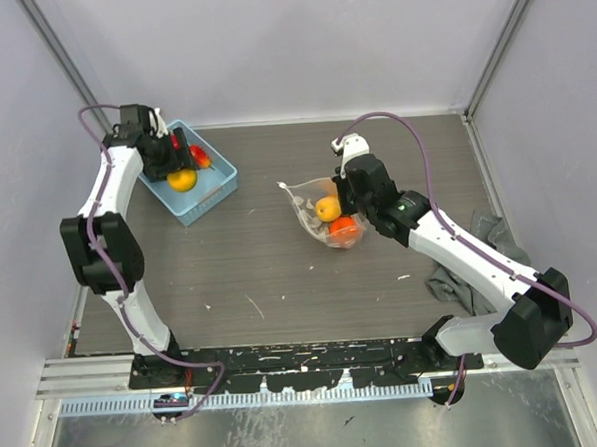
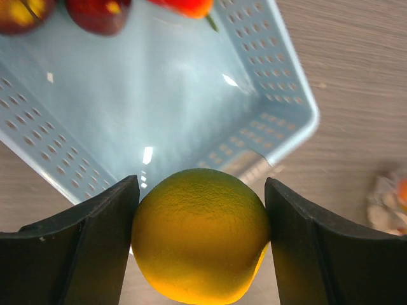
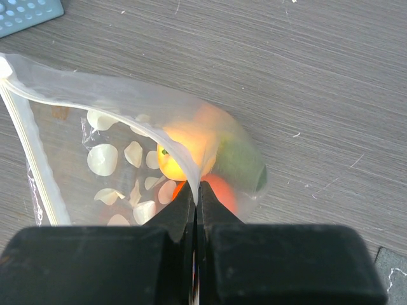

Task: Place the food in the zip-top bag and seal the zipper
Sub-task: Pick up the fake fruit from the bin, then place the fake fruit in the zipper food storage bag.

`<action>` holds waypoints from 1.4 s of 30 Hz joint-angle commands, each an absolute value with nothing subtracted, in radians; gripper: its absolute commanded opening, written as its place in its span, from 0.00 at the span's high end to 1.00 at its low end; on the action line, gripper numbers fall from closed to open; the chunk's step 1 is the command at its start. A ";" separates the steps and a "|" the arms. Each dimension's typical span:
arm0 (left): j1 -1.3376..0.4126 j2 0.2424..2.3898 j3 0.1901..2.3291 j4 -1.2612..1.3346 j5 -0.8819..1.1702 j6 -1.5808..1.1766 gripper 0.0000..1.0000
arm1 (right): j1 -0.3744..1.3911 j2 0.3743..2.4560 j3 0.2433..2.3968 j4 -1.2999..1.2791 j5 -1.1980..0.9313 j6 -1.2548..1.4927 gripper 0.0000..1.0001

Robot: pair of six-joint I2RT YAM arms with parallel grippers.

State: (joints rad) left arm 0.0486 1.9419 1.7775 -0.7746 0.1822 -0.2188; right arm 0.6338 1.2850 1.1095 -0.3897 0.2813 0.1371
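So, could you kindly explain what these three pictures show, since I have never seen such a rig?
Two robot arms are bolted at the near edge of a table. One picture looks down from above; the other two come from a camera on each wrist. The left tool grips a yellow fruit over a blue basket that holds red fruits. The right tool pinches the clear bag's top film; an orange fruit and others lie inside. A grey cloth lies at the table's right.

A finely pebbled, semi-gloss skin is shown by the round yellow-orange toy fruit [image 2: 200, 235] at lower centre. The light-blue perforated basket [image 2: 280, 95] is seen as smooth, glossy plastic. The clear filmy plastic zip-top bag [image 3: 70, 133] is crinkled; the grey-brown wood-grain tabletop [image 3: 305, 76] looks matt.
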 commanded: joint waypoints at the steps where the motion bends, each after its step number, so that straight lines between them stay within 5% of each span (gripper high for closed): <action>1: 0.032 1.773 1.641 -0.645 0.333 -0.375 0.55 | 0.635 1.244 1.170 -0.367 0.254 0.151 0.99; 23: -0.317 1.114 1.135 -0.364 0.297 -0.525 0.56 | 0.637 1.246 1.158 -0.359 0.150 0.192 0.99; 42: -0.666 0.993 0.994 0.032 0.144 -0.499 0.56 | 0.637 1.257 1.142 -0.338 0.068 0.249 0.99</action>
